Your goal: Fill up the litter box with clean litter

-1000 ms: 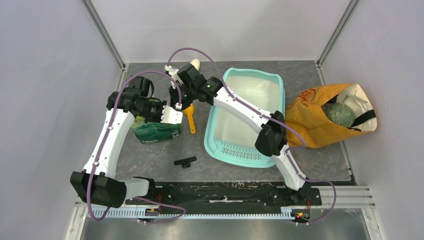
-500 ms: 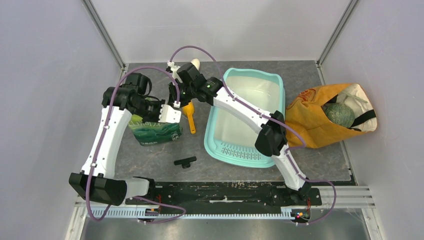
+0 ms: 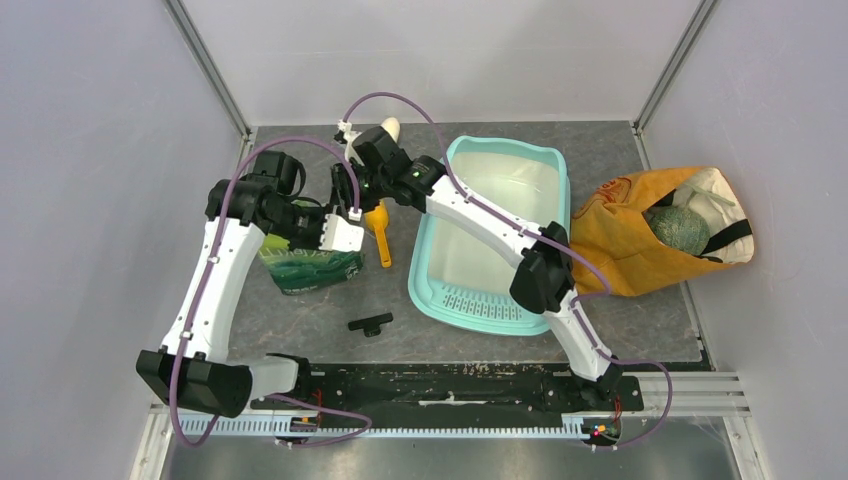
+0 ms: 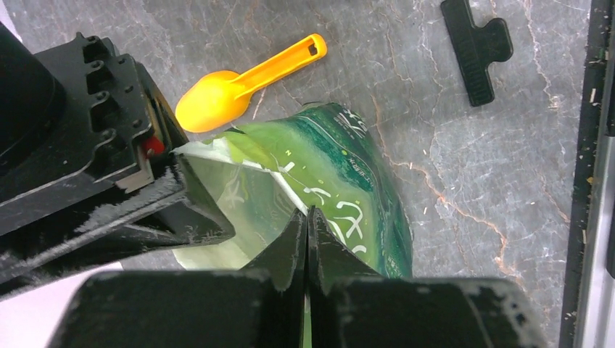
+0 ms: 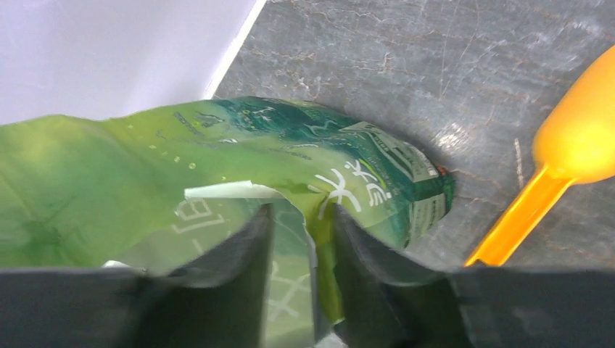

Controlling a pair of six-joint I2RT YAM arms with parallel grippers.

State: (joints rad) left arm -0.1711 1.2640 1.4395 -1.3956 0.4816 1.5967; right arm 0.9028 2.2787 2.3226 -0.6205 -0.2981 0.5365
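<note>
Quick update from the remote seat. Nearest to me, the black clip (image 3: 370,323) lies loose on the bench (image 3: 300,330), nothing touching it.

Just past it is the big change. My left claw (image 4: 306,221) has snapped together in the last second and is now clamped on the top edge of the green pouch (image 3: 310,268). The pouch stands a bit more upright than it did a moment ago.

Meanwhile the right claw (image 5: 299,221), which was pinched on that same edge, has just eased apart. The film still runs between its fingers, but I'd say it isn't gripping anymore. So it reads like a hand-off: left holds, and right is free to regrip and pull the mouth wider.

The orange scoop (image 3: 380,236) lies just right of the pouch, with nobody on it. Further right and running toward the far side, the litter box (image 3: 478,303) sits flat with its white basin bare. I can't see any litter yet. Presumably it's all in the pouch, so filling hasn't started. The orange cloth bag (image 3: 620,240) is out at the right edge.
</note>
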